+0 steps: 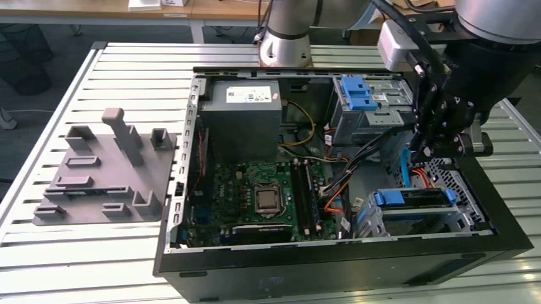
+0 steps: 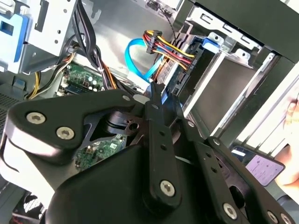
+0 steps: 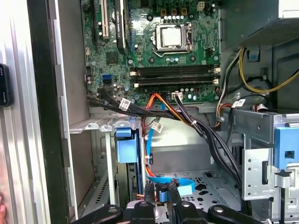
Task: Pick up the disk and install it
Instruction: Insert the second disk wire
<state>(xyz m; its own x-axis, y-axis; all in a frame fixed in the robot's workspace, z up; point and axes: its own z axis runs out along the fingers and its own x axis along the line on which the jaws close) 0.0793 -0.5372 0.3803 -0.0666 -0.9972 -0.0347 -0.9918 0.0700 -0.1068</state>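
The disk [image 1: 416,198], clipped in its blue bracket, sits in the metal bay at the computer case's near corner, on the exterior view's right. In the first wrist view the disk [image 3: 126,147] stands edge-on in that bay slot. The bracket's blue end [image 2: 211,45] also appears in the second wrist view. My gripper [image 1: 439,142] hangs just above and behind the bay, apart from the disk. In both wrist views its black fingers [image 3: 149,198] are slightly apart at the tips [image 2: 156,93] with nothing between them, over a blue data cable [image 3: 180,185].
The open case [image 1: 338,266] lies on a slatted table. Inside are the motherboard [image 1: 262,196], grey power-supply box [image 1: 245,104], blue-latched drive cage [image 1: 368,101] and loose cable bundles [image 3: 187,119]. A grey fixture [image 1: 110,171] stands at the exterior view's left. A hand [image 2: 292,114] is beside the case.
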